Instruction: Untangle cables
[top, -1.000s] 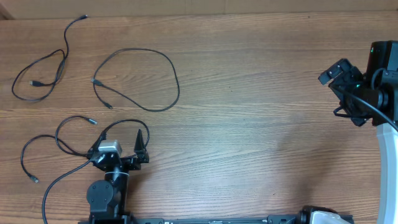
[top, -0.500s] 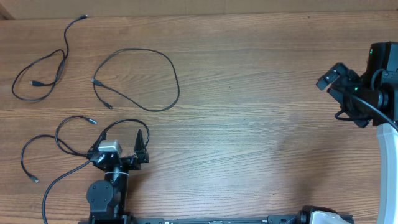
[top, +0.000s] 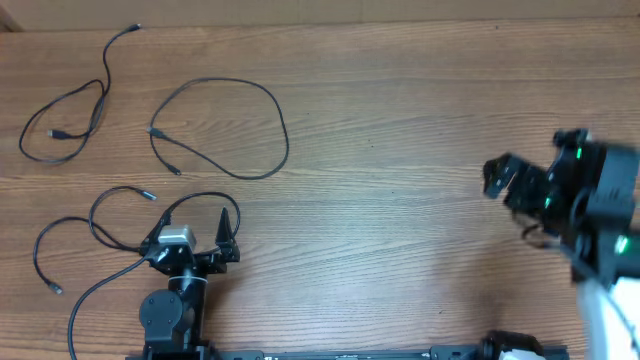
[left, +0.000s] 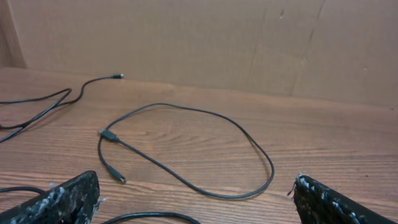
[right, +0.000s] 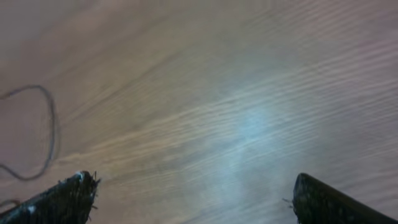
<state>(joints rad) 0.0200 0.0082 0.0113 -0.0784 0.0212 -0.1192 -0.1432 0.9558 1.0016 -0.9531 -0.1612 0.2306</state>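
Three thin black cables lie apart on the left of the wooden table. One cable (top: 65, 118) is at the far left back, a looped cable (top: 270, 105) sits right of it, and a third cable (top: 100, 222) curls at the front left. My left gripper (top: 195, 224) is open above the front part of the third cable's loop. In the left wrist view the looped cable (left: 272, 168) lies ahead of the open left gripper (left: 196, 206), whose fingers hold nothing. My right gripper (top: 512, 200) hovers open over bare wood at the right, blurred. A faint cable loop (right: 51, 127) shows far left of the right gripper (right: 196, 200).
A brown cardboard wall (left: 205, 37) stands along the table's far edge. The left arm's base (top: 168, 310) sits at the front edge with its own thicker cord (top: 85, 305) trailing off the front left. The table (top: 400, 130) is bare wood between the arms.
The right arm has swung left and toward the front, with its gripper still open. The left arm and all three cables have not moved.
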